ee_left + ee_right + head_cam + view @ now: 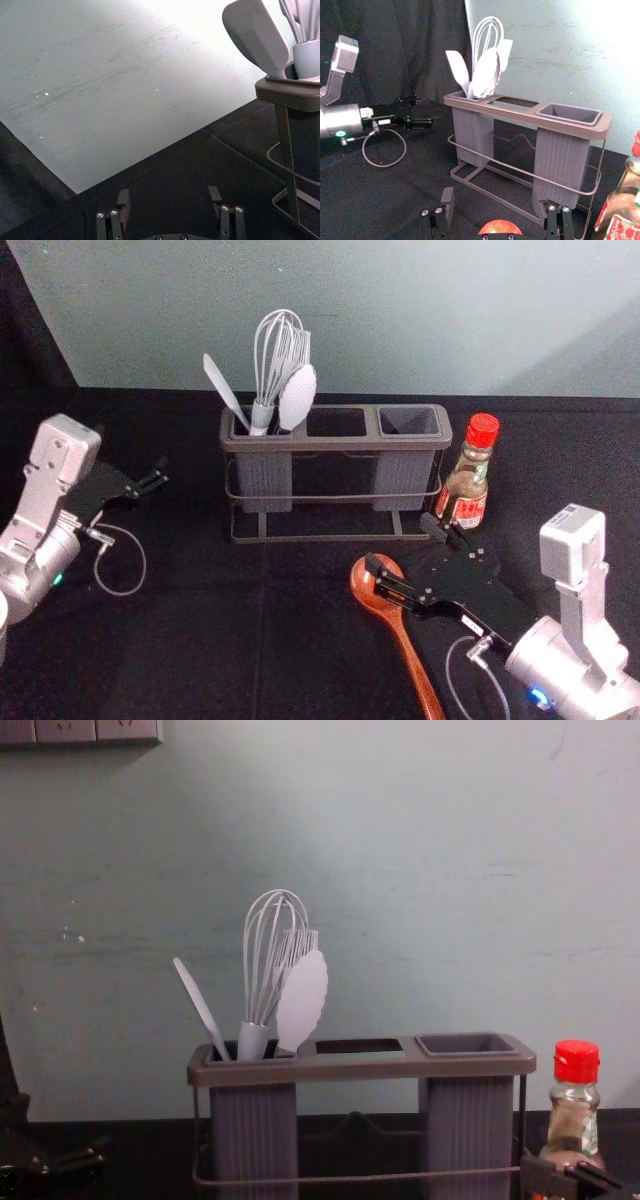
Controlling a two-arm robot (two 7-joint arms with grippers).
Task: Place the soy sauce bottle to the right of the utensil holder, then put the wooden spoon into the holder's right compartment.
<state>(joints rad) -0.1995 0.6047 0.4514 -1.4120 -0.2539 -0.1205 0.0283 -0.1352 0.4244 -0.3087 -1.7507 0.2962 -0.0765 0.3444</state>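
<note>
With the soy sauce bottle (466, 490) standing right of the utensil holder (335, 442), the right hand (402, 546), spread and empty at lower right, should ease back from it before closing squarely on the wooden spoon (408, 652), bottom centre-right; the left hand (169, 192) waits open, far left.

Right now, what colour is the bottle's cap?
Red; the cap shows best in the chest view.
</note>
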